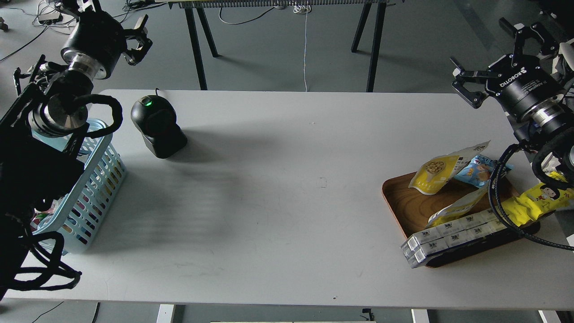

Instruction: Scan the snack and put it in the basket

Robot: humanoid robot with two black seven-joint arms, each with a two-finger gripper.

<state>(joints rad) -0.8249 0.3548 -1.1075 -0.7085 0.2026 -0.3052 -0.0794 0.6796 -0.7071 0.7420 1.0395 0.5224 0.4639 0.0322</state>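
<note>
The snack [436,174], a flat yellow pouch with a white top and a round picture of pale nuts, lies tilted on the far left part of a wooden tray [410,207] at the table's right. The light blue slotted basket [97,178] stands at the left edge, partly hidden by my left arm. My left gripper [141,39] hangs open and empty above the table's far left corner, behind the basket. My right gripper [486,60] is open and empty, raised over the far right corner, well above and behind the snack.
A black barcode scanner [158,126] with a green light stands on the table near the basket. The tray also holds a small blue packet [479,170], a long yellow packet with a cartoon face [540,199], a second pale pouch [457,208] and a row of white boxes [448,234].
</note>
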